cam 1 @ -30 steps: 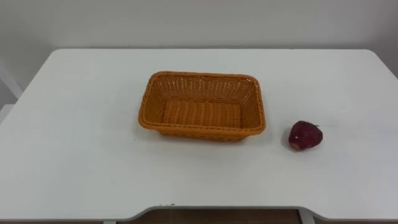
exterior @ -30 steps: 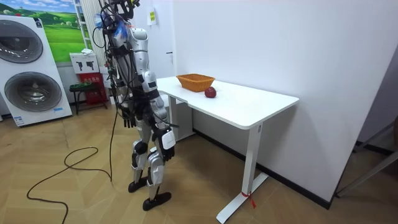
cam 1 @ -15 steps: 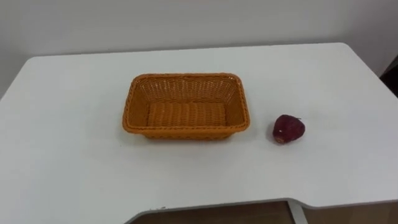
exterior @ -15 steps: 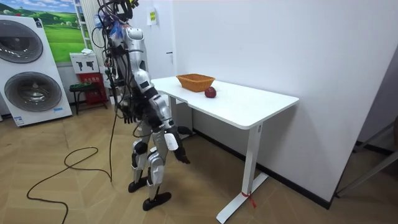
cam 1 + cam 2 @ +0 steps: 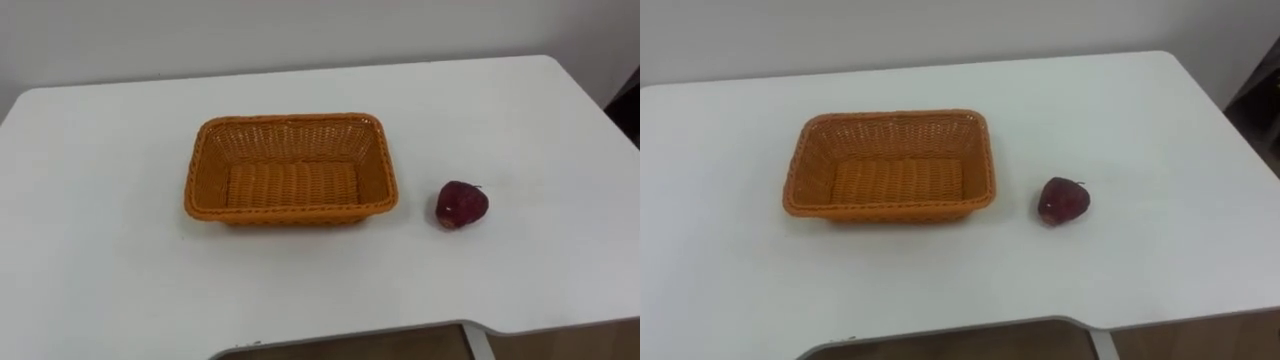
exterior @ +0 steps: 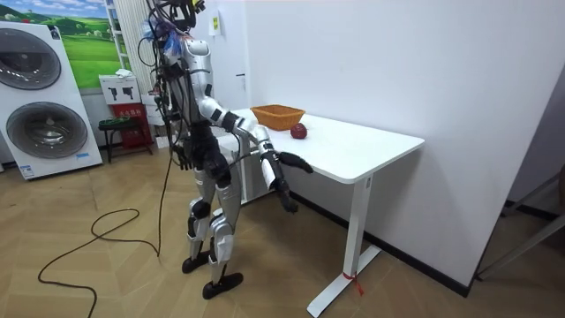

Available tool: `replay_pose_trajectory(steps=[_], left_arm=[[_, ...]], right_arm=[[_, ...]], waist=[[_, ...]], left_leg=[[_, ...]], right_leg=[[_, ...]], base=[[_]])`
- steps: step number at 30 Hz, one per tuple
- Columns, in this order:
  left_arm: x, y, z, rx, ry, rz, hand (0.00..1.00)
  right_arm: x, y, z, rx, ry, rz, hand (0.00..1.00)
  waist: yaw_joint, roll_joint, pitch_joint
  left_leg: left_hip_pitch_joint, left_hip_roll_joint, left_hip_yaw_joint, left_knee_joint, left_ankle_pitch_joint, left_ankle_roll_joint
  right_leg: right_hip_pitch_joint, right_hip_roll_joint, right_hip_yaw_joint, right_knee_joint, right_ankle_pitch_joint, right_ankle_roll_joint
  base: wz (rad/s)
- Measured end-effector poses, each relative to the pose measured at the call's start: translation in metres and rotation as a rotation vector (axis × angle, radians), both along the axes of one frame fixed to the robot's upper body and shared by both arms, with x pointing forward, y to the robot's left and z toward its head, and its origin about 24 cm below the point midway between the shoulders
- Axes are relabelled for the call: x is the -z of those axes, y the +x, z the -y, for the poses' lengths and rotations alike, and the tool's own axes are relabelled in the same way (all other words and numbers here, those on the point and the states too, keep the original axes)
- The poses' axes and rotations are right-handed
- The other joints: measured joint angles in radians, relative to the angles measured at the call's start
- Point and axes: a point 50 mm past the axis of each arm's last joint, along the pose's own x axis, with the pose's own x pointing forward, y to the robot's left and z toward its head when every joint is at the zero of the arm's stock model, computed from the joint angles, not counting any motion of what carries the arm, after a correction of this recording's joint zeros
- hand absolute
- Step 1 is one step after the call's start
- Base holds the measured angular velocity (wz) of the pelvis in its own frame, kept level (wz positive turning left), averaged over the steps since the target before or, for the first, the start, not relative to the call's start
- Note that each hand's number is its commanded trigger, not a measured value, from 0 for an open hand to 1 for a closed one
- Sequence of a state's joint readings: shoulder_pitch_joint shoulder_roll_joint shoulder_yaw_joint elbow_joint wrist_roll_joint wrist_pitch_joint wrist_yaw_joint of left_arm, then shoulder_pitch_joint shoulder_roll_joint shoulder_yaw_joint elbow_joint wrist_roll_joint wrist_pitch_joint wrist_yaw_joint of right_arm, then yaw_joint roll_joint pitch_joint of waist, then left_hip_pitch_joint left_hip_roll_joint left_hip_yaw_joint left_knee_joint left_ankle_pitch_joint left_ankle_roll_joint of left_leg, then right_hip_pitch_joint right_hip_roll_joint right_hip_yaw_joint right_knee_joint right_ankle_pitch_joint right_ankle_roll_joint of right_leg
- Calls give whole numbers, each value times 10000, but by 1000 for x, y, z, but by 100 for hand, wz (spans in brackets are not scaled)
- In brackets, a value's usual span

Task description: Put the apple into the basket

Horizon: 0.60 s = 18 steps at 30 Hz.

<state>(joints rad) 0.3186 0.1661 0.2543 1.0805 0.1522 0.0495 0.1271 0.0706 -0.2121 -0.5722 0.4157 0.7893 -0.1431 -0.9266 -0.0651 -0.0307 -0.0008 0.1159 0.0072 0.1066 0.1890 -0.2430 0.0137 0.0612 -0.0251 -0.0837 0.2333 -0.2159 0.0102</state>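
We stand at the table [image 5: 100,280], apple [image 5: 461,204] near basket [image 5: 290,170], on its right, left hand [image 6: 298,163] and right hand [image 6: 285,196] out front, fingers loosely straight.

My head's two eyes look down close on the worktop [image 5: 100,260], basket [image 5: 290,214] and apple [image 5: 461,204], shared with the distant side-on room camera

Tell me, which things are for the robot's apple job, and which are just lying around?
For the job: apple, on the white table; orange basket, empty, probably where the apple goes.
Just lying about: washing machines; landscape picture.
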Motion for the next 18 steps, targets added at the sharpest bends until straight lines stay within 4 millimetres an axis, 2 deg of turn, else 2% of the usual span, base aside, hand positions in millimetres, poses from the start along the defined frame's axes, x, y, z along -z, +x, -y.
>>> replay_pose_trajectory(steps=[4, 7, 11, 12, 13, 18], left_arm=[[1, 2, 3, 486, -60, -59, 0], [2, 4, 6, 675, -191, -114, 0], [4, 6, 10, 1145, -349, -207, 0], [4, 7, 12, 1314, -447, -195, 0], [5, 7, 13, 1380, -545, -200, 0], [6, 8, 16, 1679, -721, -241, 0]], right_arm=[[-40, 21, -5, -1125, -3219, -734, 0], [-56, 31, -16, -1918, -4666, -950, 0], [-66, 48, -35, -3315, -6047, -1090, 0], [-69, 53, -44, -3951, -6295, -905, 0], [-71, 57, -52, -4625, -6603, -831, 0], [-73, 70, -70, -6616, -7027, -457, 0]], waist=[[157, -9, 10], [334, 7, 5], [449, -6, -5], [493, 34, -34], [521, 18, -29], [609, 22, -28]], left_leg=[[-47, 10, -14, 7, 0, 0], [-30, 23, -21, 1, 0, 0], [-11, 43, -11, -8, 1, 1], [-10, 55, -9, -9, 1, 0], [-12, 68, -9, -11, 1, 0], [14, 105, -9, -22, 2, -2]], right_leg=[[-113, 0, -26, 27, 1, -1], [-107, 30, 12, -117, 21, 1], [-99, 49, 16, -119, 46, -12], [-90, 64, 22, -108, 67, -21], [-94, 77, 22, -108, 75, -30], [-65, 107, 8, -125, 95, -60]], base=[[2], [-1], [-1], [0], [0], [-1]])
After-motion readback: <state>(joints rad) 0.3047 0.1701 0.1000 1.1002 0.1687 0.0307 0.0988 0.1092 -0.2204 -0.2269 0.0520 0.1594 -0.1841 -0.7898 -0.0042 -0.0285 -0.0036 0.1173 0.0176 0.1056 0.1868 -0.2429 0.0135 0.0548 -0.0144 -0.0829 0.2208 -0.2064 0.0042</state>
